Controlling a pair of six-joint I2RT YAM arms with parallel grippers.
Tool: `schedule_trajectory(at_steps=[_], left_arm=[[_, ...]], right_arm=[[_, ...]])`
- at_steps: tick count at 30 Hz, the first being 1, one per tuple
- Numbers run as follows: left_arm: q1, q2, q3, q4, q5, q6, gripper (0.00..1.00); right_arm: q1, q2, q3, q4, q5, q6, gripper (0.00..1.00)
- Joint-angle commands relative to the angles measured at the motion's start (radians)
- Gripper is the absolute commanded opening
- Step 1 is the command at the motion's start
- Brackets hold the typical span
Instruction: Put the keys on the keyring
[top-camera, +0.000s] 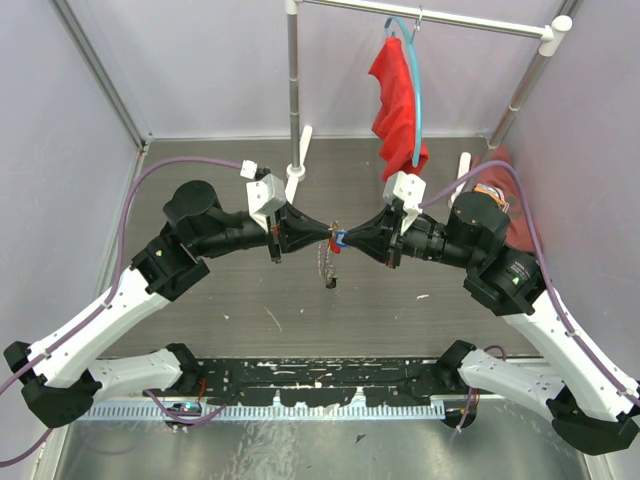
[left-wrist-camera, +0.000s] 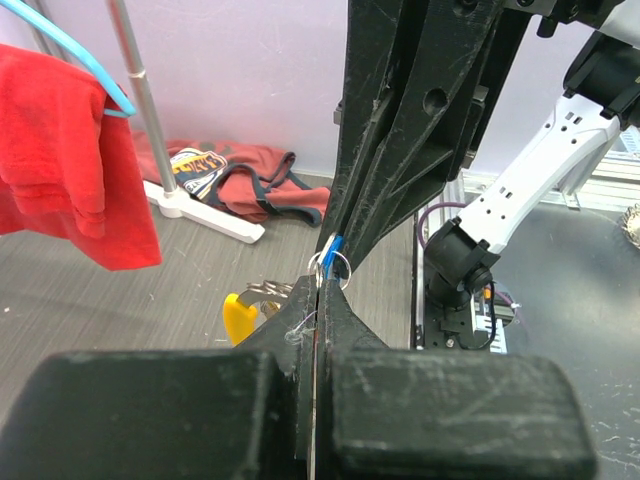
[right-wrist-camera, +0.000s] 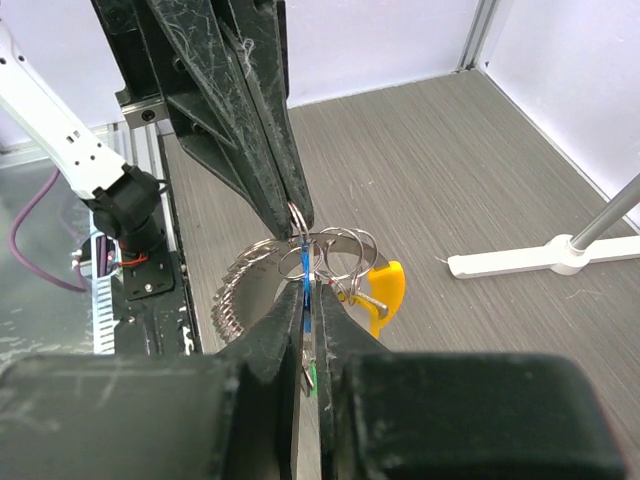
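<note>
Two lilac side walls (top-camera: 50, 100) flank the grey wood-grain table (top-camera: 250, 290). Above its middle, the left gripper (top-camera: 325, 237) is closed, apparently pinching the keyring (right-wrist-camera: 338, 245). The right gripper (top-camera: 346, 240) is clamped on the blue key (right-wrist-camera: 303, 265), which touches the ring.

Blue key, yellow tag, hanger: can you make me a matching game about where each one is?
Things:
1. blue key
2. yellow tag
3. hanger

Places:
A. hooked on the rail
B. pinched in the right claw
C. hanging loose by the claw tips

Pairs: 1-B, 2-C, 3-A.
</note>
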Motion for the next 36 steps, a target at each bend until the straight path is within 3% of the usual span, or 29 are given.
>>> schedule_trajectory(at_steps=[1,24,29,33,36], left_arm=[[-0.001,0.001,0.043,0.047,0.027,-0.006,0.00],[-0.001,0.008,0.046,0.054,0.052,-0.007,0.00],[0.000,0.000,0.043,0.041,0.013,0.000,0.00],[-0.001,-0.012,0.036,0.039,-0.012,0.002,0.00],[-0.001,-0.017,0.035,0.033,-0.032,0.007,0.00]], right_arm=[[0.005,-0.018,0.034,0.056,0.033,0.018,0.05],[0.006,0.009,0.041,0.057,0.042,0.030,0.06],[0.005,-0.017,0.025,0.055,0.106,0.016,0.17],[0.006,-0.019,0.030,0.030,0.123,-0.007,0.35],[0.004,-0.025,0.030,0.025,0.127,-0.018,0.43]])
